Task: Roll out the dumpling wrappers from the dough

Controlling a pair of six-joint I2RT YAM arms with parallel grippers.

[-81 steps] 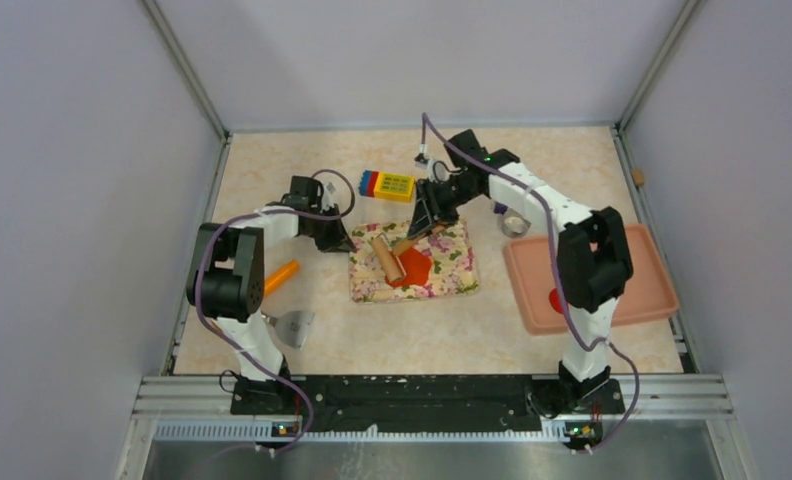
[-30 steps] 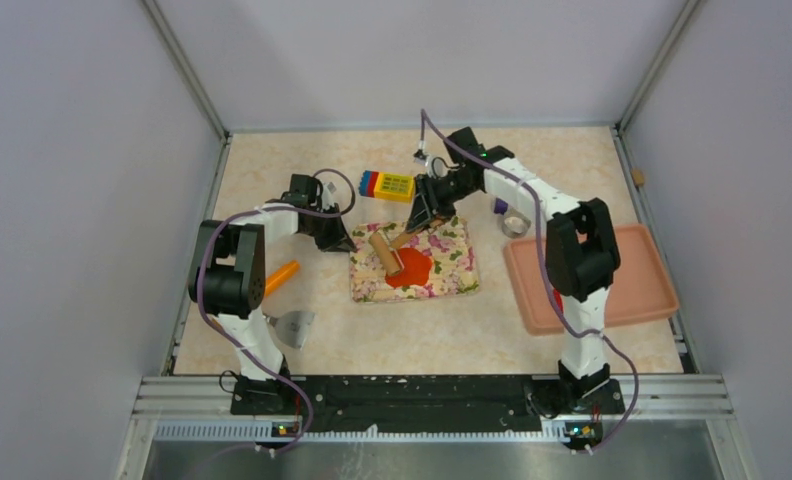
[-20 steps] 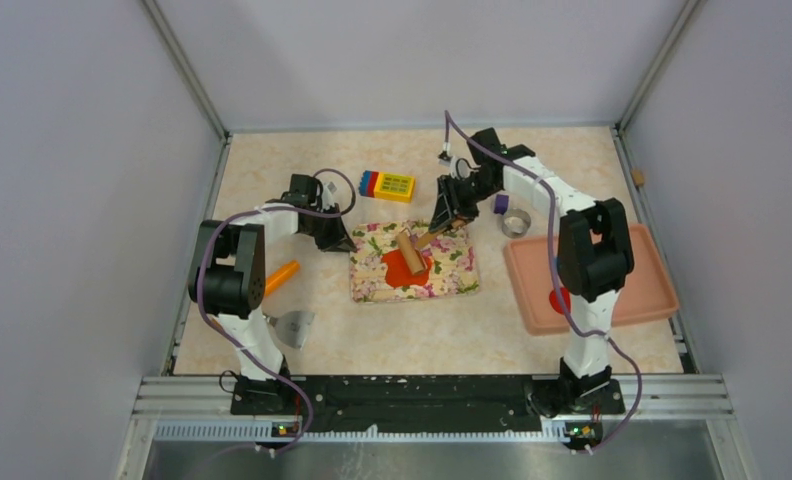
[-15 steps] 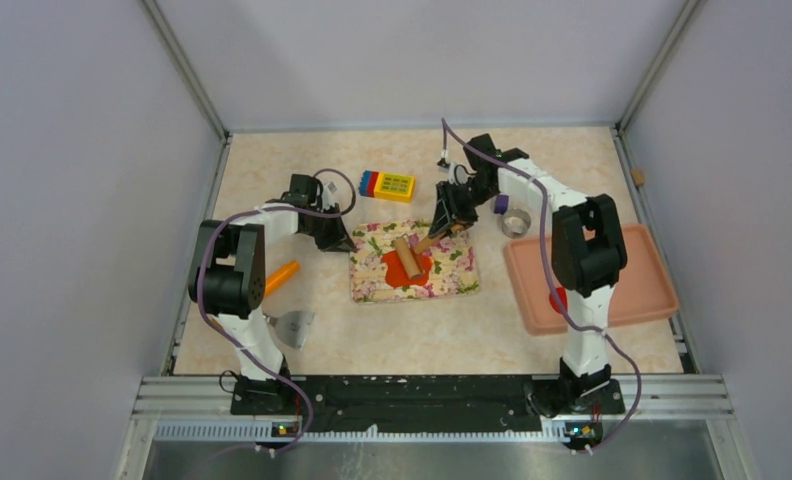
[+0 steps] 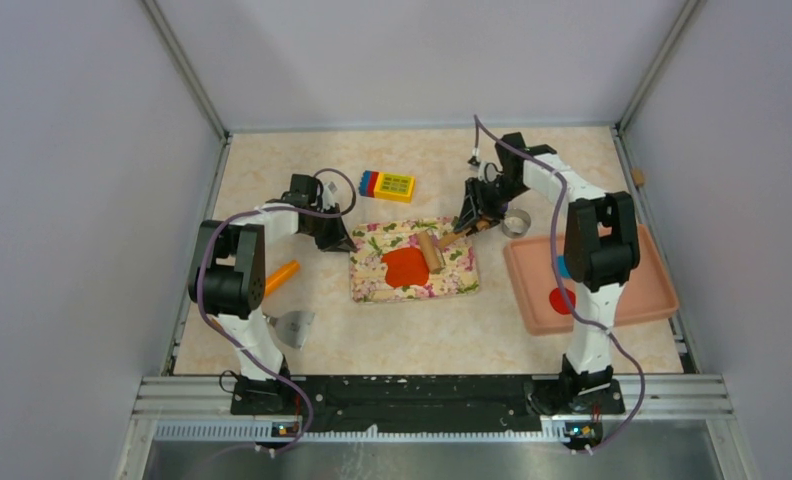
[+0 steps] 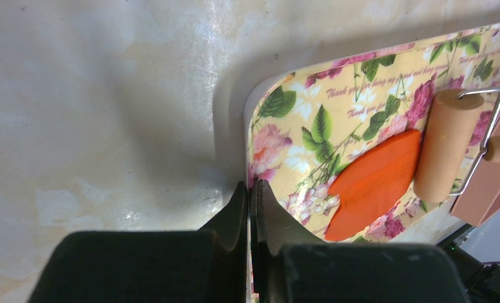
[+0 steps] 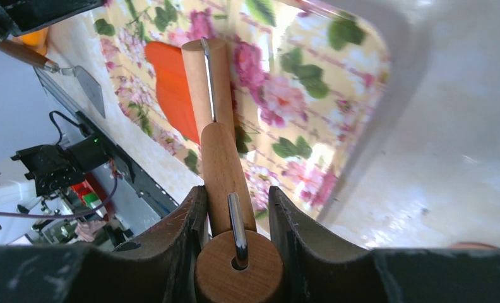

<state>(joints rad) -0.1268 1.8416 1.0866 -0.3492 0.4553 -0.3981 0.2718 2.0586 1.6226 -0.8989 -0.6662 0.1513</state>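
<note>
Marbled beige bench [image 5: 272,170] fills a grey-walled booth, with a floral board [image 5: 372,285] lying at its middle. The dough [image 5: 405,267] lies on that board as a flat red-orange patch. Two round wrappers sit on the pink tray [image 5: 632,300] to the right.

The right arm rises from its base, folds at a high elbow above the tray and reaches back left and downward. Its end effector [image 5: 469,222] hangs over the board's far right corner, just beside a metal ring [image 5: 516,222]. Both fingers [image 7: 194,208] clasp the wooden handle of the roller [image 5: 431,251]. The handle slants down to the drum, which rests on the board against the dough's right edge.

The left arm bends at a raised elbow, its forearm stretched right and low along the bench. Its end effector [image 5: 340,240] is clenched, fingers pressed together with the tips at the board's left rim. Whether they pinch that rim cannot be told.

Toy blocks [image 5: 388,185] lie beyond the board. A carrot [image 5: 281,275] and a scraper [image 5: 294,326] lie near the left arm.
</note>
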